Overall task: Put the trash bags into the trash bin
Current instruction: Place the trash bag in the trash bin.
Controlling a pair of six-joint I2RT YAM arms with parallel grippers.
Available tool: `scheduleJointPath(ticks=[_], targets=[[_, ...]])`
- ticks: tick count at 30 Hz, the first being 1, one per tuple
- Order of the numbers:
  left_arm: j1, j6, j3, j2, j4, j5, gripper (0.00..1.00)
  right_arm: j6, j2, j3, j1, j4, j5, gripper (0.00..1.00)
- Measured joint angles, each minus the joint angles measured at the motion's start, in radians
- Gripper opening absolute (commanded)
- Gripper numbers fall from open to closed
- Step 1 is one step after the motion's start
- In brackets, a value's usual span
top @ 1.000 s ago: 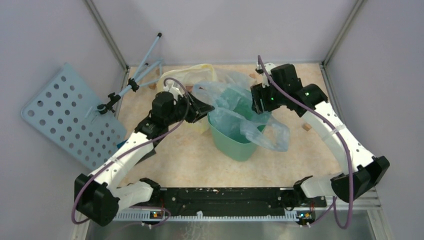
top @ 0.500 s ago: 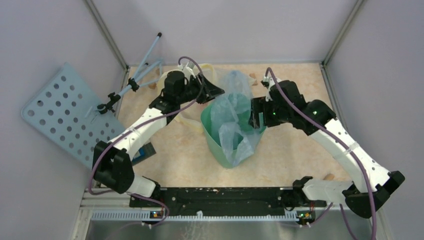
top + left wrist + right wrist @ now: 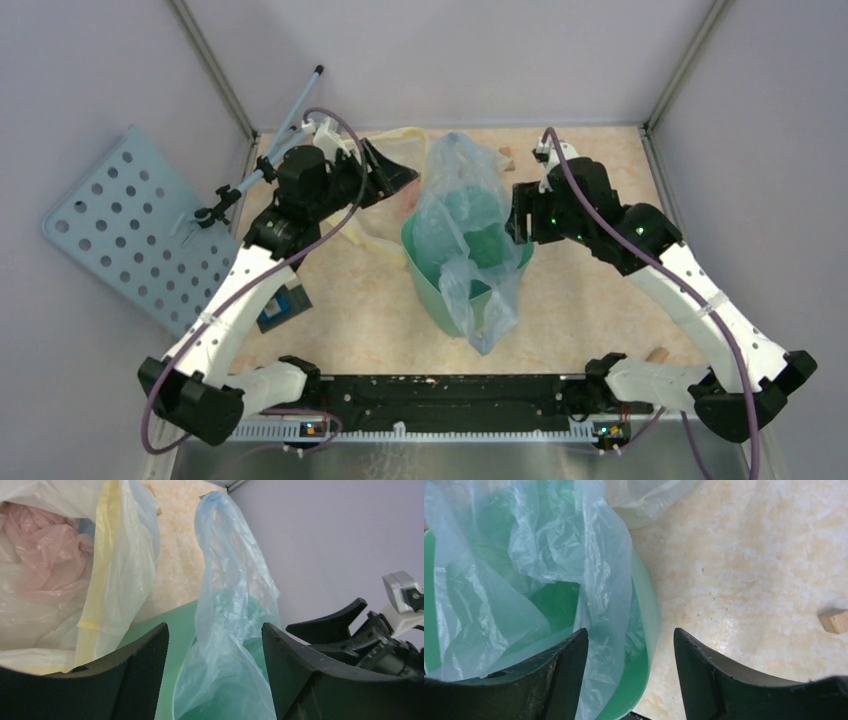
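The mint-green trash bin (image 3: 432,285) stands mid-table. The pale-blue see-through trash bag (image 3: 462,205) rises out of it in a tall crumpled peak and hangs over the near rim. My left gripper (image 3: 396,172) is open and empty, left of the bag's top and apart from it. In the left wrist view the bag (image 3: 231,610) and bin wall (image 3: 177,625) lie ahead between my open fingers. My right gripper (image 3: 519,214) is open at the bin's right rim. In the right wrist view the bag (image 3: 549,555) and bin rim (image 3: 647,611) lie between its fingers.
A whitish bag with yellow rim (image 3: 372,222) lies left of the bin and also shows at the left of the left wrist view (image 3: 117,555). A pale-blue perforated board (image 3: 130,240) and a clamp stand (image 3: 270,150) stand at the left wall. Small wooden blocks (image 3: 505,155) (image 3: 834,620) lie on the table.
My left gripper has drawn back to the left, away from the bag. The bag now stands taller over the bin and droops further over the near rim. The right gripper stays at the rim.
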Motion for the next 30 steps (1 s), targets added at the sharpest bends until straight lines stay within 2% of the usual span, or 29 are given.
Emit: scheduleJointPath(ticks=[2,6,9,11,12,13,14,19,23,26,30], targets=[[0.0,0.01,0.018,-0.049,-0.043,-0.013,0.68,-0.012,0.001,0.008,0.0,0.017,-0.011,0.61],[-0.016,-0.002,0.047,-0.091,-0.086,-0.013,0.68,-0.042,0.022,0.056,0.0,0.026,-0.05,0.62],[-0.092,-0.035,0.049,-0.087,-0.114,-0.034,0.68,-0.064,0.07,0.113,0.007,0.023,-0.055,0.61],[-0.168,-0.048,0.056,-0.07,-0.143,-0.065,0.63,-0.074,0.111,0.145,0.016,0.017,-0.04,0.58],[-0.219,-0.058,0.073,-0.053,-0.175,-0.095,0.6,-0.079,0.133,0.158,0.023,0.01,-0.024,0.56],[-0.259,-0.067,0.098,-0.032,-0.209,-0.132,0.52,-0.082,0.147,0.164,0.03,0.003,-0.013,0.53],[-0.289,-0.076,0.126,-0.014,-0.243,-0.168,0.5,-0.084,0.16,0.168,0.037,-0.003,0.0,0.51],[-0.404,-0.159,0.369,0.118,-0.492,-0.433,0.46,-0.091,0.189,0.172,0.079,-0.038,0.061,0.38],[-0.45,-0.198,0.425,0.149,-0.567,-0.547,0.45,-0.089,0.19,0.173,0.117,-0.043,0.096,0.29],[-0.482,-0.211,0.436,0.172,-0.604,-0.593,0.48,-0.087,0.201,0.19,0.13,-0.06,0.129,0.3],[-0.502,-0.221,0.446,0.206,-0.639,-0.639,0.54,-0.084,0.21,0.209,0.131,-0.064,0.164,0.4]])
